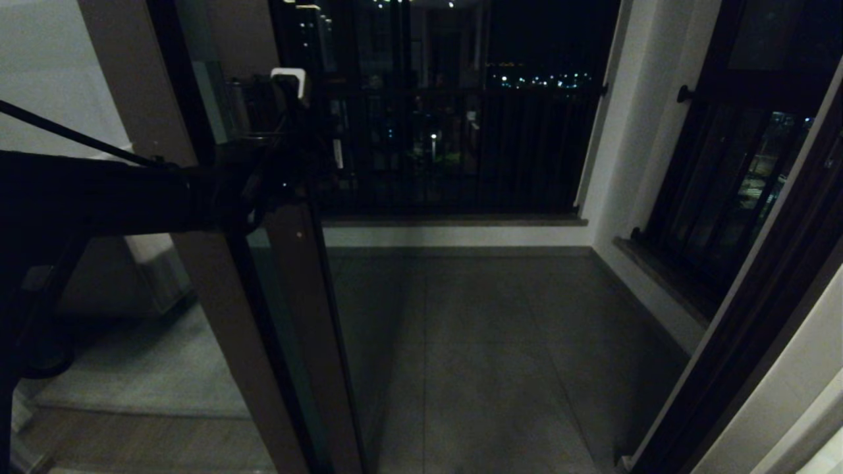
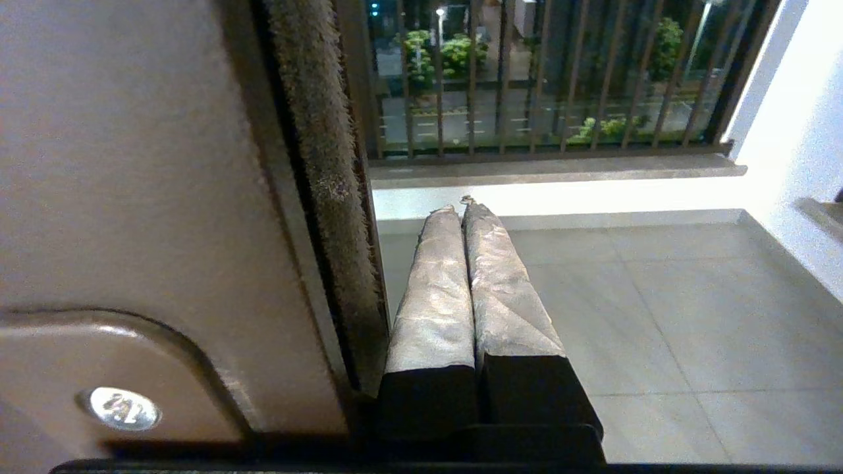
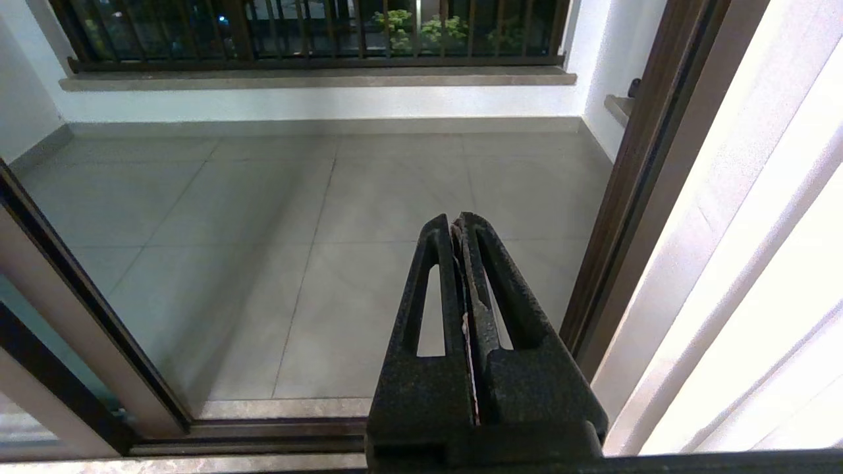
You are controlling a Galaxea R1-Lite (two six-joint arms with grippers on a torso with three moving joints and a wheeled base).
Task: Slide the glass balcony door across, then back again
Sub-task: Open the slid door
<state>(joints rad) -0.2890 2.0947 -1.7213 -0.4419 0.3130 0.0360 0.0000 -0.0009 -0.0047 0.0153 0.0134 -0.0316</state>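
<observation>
The glass balcony door [image 1: 290, 316] stands slid well over to the left of the doorway, and the opening to its right gives a free view onto the tiled balcony floor [image 1: 474, 342] and the dark railing [image 1: 454, 151] beyond. The left gripper [image 2: 461, 204] is beside the door's leading edge, its two fingers pressed together with nothing between them, lying alongside the fuzzy brush seal [image 2: 323, 164] on the open-doorway side of the stile; whether the near finger actually touches the seal cannot be told. The stile's brown face carries a recessed handle plate with a small screw [image 2: 122, 408]. In the head view the left arm reaches across to the door at handle height. The right gripper [image 3: 461, 220] hangs parked, clenched and empty, well away from the door, near the far jamb [image 3: 632, 197]. Judging by the wide gap, the door is open, and the fingers on its leading edge suggest a push. Which of the two slides this is cannot be read from the scene, so at least the closing of the gap is left.
</observation>
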